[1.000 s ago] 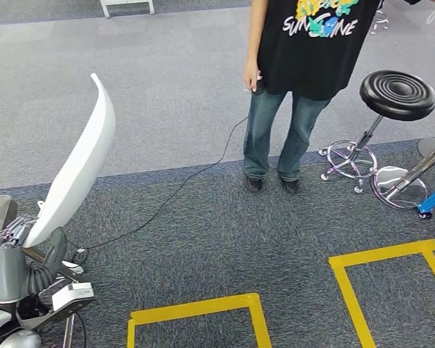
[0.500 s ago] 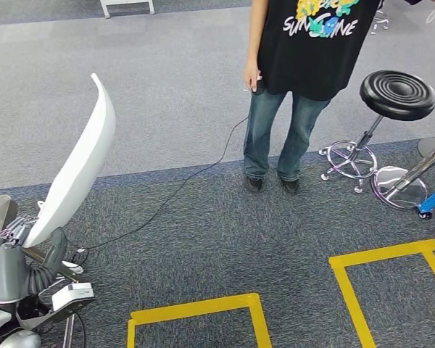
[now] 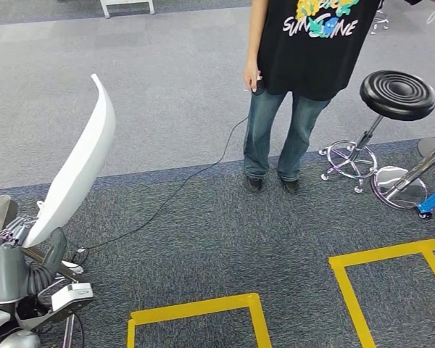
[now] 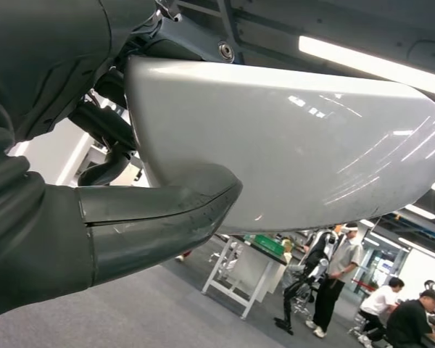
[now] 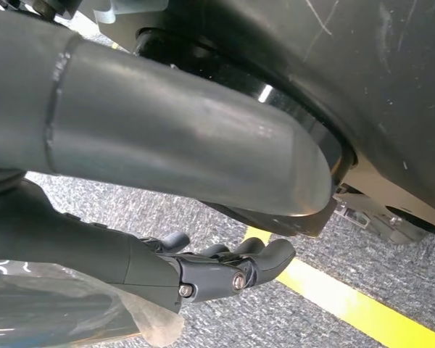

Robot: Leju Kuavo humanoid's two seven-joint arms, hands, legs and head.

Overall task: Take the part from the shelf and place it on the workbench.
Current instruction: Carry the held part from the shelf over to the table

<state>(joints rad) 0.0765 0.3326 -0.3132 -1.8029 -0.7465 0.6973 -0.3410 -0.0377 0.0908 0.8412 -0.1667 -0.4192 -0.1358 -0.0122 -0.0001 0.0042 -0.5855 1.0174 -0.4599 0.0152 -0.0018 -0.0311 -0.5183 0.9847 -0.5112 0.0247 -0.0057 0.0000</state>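
The part (image 3: 75, 170) is a long, curved white shell, standing up at a slant at the left of the head view. My left hand (image 3: 13, 264) grips its lower end, low at the left edge. In the left wrist view the glossy white part (image 4: 292, 145) lies across my palm, with my grey thumb (image 4: 149, 217) pressed under it. My right hand (image 5: 204, 268) hangs above grey carpet in the right wrist view, fingers stretched out with nothing in them.
A person (image 3: 303, 72) in a black shirt and jeans stands ahead on the carpet. A black stool (image 3: 396, 94) and a chrome base (image 3: 399, 185) stand to the right. A black cable (image 3: 166, 199) runs across the floor. Yellow tape (image 3: 199, 308) marks squares close in front.
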